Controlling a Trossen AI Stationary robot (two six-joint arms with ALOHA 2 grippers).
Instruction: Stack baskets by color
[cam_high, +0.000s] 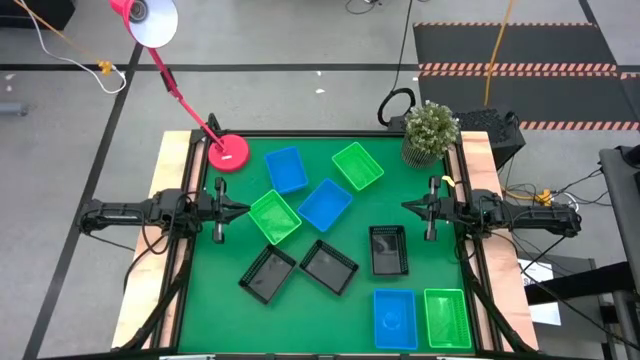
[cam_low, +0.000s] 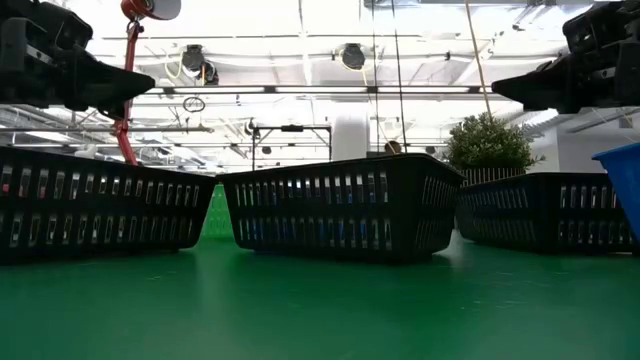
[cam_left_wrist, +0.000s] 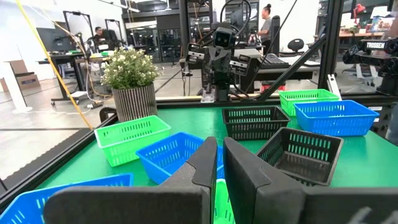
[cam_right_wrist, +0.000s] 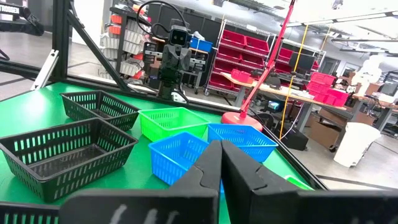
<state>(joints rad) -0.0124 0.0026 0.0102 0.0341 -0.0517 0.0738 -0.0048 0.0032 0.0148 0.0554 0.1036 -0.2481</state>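
**Nothing stacked yet: choose a first pair**

From above, the green tabletop (cam_high: 200, 300) carries nine baskets scattered around the middle blue basket (cam_high: 324, 204). Left pincer (cam_high: 243, 210), nearly pressed together, and right pincer (cam_high: 408, 207), pressed together, hold nothing.

Level view: black baskets (cam_low: 340, 205) unstacked. Spread fingers first, grip one rim.

In the low view the blue basket (cam_low: 622, 185) is running off the picture's right edge, and the nearest black basket (cam_low: 95, 210) is being cut by the left edge. A green basket (cam_low: 216, 212) is showing only as a sliver between two black ones. In the left wrist view another blue basket (cam_left_wrist: 59, 190) is lying partly behind that arm's own fingers (cam_left_wrist: 205, 171). The people (cam_left_wrist: 268, 18) far behind the table are appearing too small to make out.
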